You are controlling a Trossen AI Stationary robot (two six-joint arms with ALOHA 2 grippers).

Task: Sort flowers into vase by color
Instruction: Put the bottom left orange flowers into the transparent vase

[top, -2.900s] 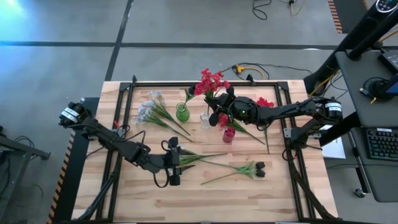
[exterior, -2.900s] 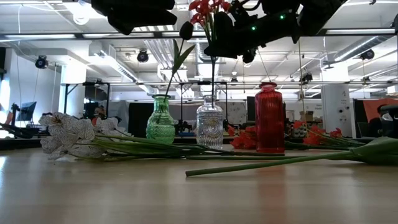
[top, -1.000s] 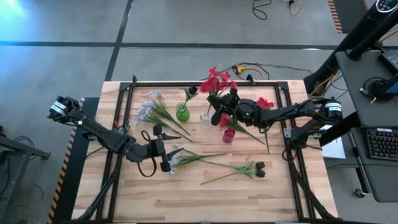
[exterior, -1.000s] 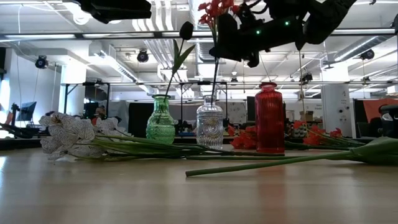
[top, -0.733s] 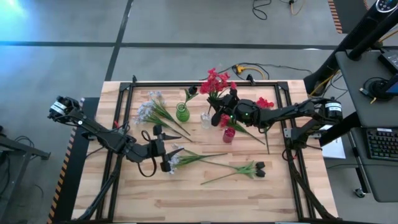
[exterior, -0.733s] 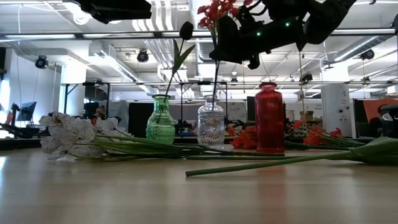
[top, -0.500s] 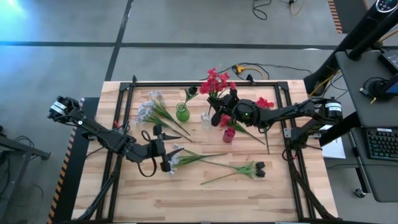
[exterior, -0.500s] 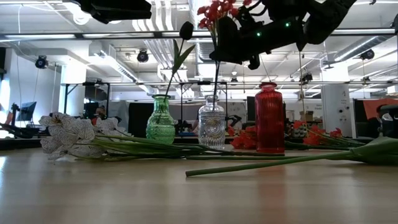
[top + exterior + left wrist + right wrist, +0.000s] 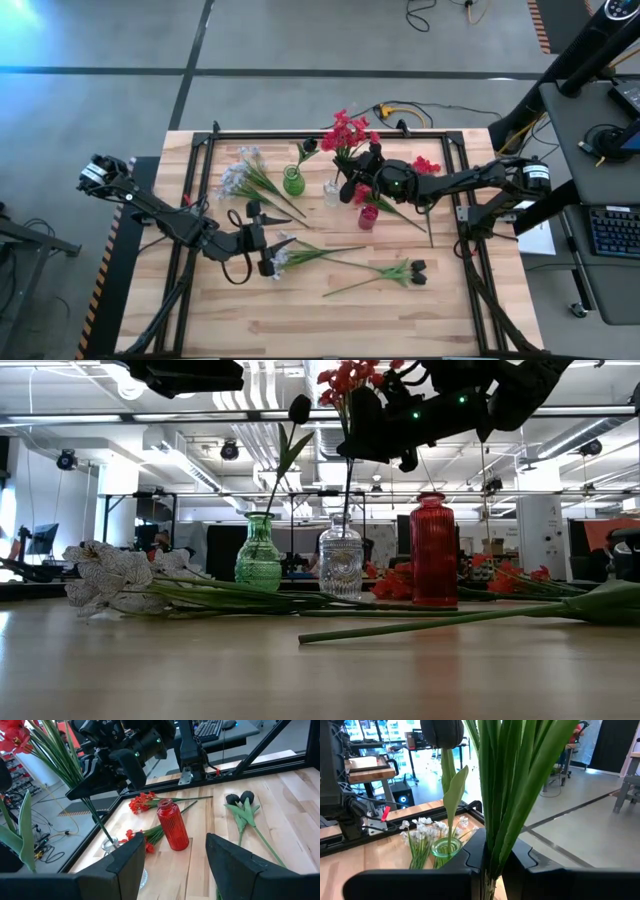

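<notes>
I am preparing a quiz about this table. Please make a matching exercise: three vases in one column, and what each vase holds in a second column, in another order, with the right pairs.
Things:
1. green vase
2. clear vase
3. red vase

States:
A. the stems of a red bunch go into it, held from above by the right claw
B. no flower in it
C. one dark bud with a green leaf stands in it

Pairs: 1-C, 2-A, 3-B

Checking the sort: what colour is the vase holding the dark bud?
Green vase; clearest in the low view.
</notes>
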